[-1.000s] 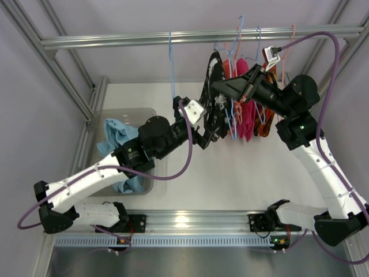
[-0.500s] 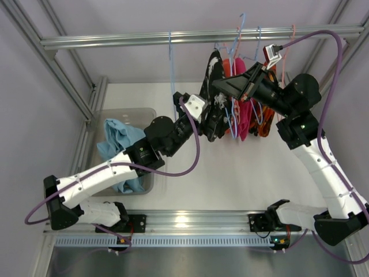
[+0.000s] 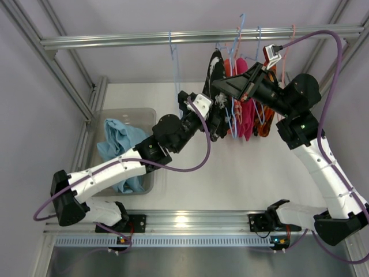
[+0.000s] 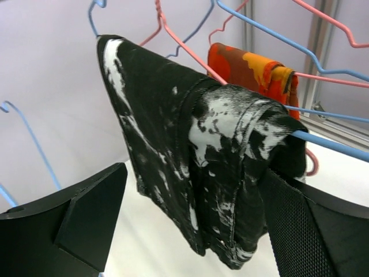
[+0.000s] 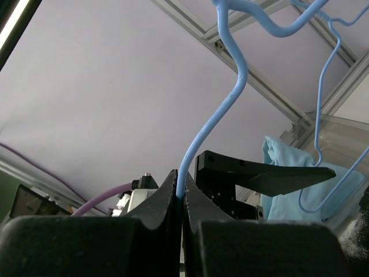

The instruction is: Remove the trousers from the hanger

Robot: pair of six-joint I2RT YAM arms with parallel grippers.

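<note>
Overhead, left pincer (image 4: 193, 210) agape around trousers (image 4: 167, 144), right pincer (image 5: 181, 193) clamping hanger (image 5: 230, 98)

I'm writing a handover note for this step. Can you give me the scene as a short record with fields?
trousers: black with white splashes, draped over a hanger, not yet removed
left gripper: jaws open wide, trousers between them in the wrist view, no grip
right gripper: jaws shut on the wire neck of the blue hanger
bin: at the left, holds a light blue garment
orange garment: hanging just behind the trousers
</note>
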